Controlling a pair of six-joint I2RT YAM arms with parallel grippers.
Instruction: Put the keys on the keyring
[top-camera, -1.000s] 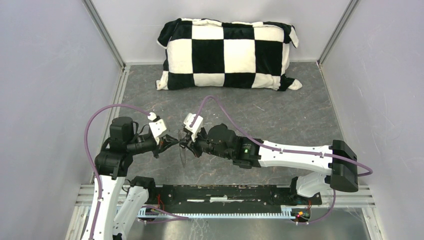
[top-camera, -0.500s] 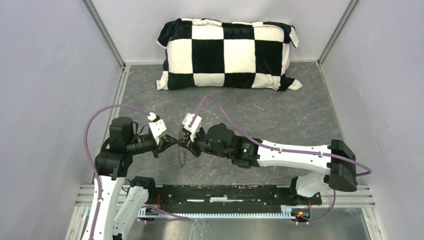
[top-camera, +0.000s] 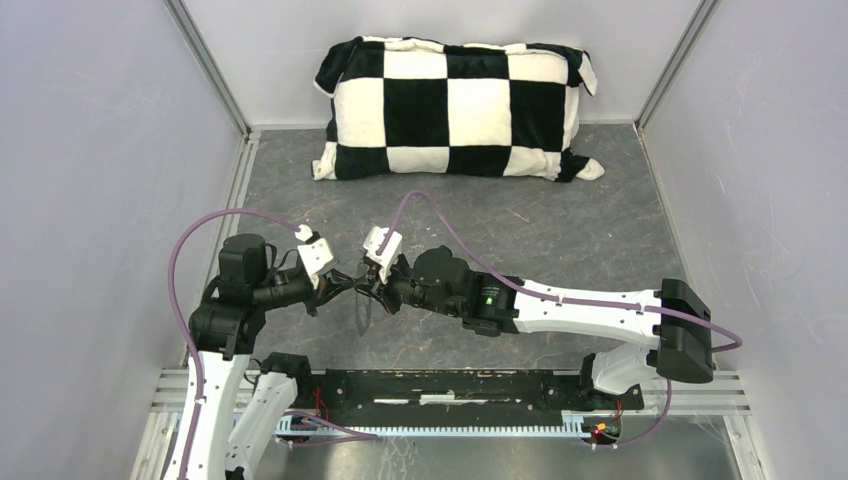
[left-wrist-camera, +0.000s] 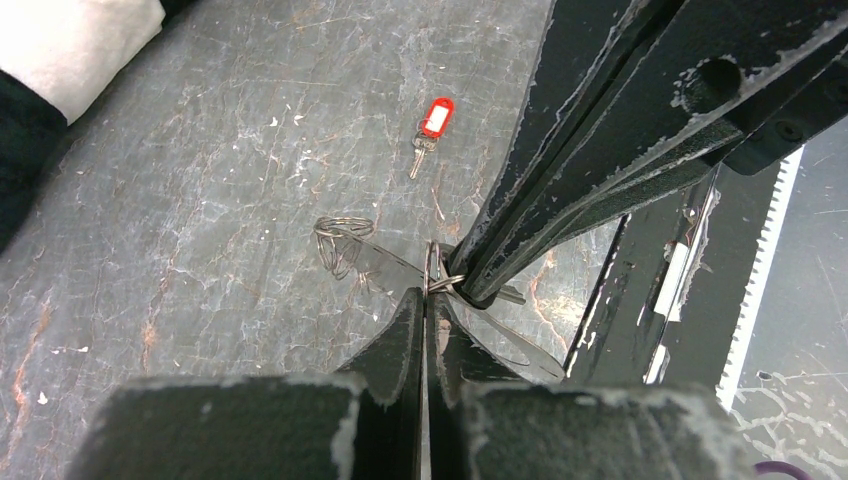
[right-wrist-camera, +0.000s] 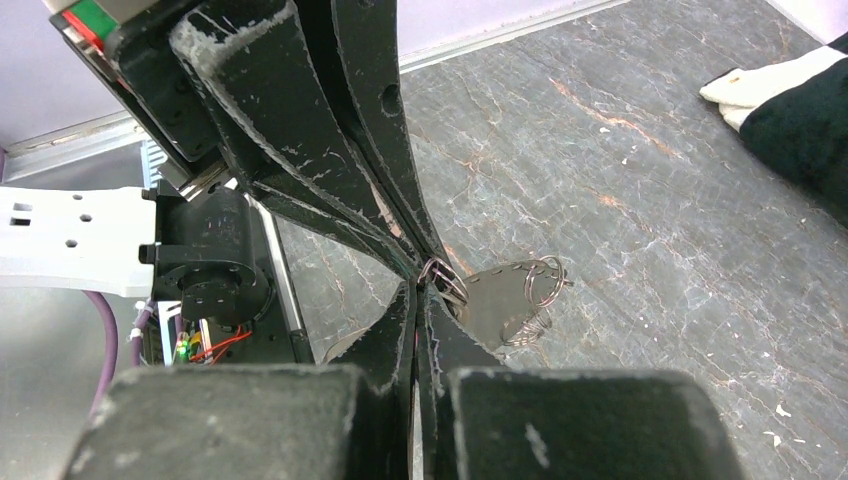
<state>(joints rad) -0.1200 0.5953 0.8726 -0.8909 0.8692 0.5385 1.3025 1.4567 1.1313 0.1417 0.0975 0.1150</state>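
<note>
grey keyring (left-wrist-camera: 345, 232) between both arms' fingers (left-wrist-camera: 403, 345) — red key (left-wrist-camera: 433, 120) well apart

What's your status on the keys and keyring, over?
Left gripper and right gripper shut on thin grey wire keyring. Red-tagged key loose on grey table. Nothing blocking.
</note>
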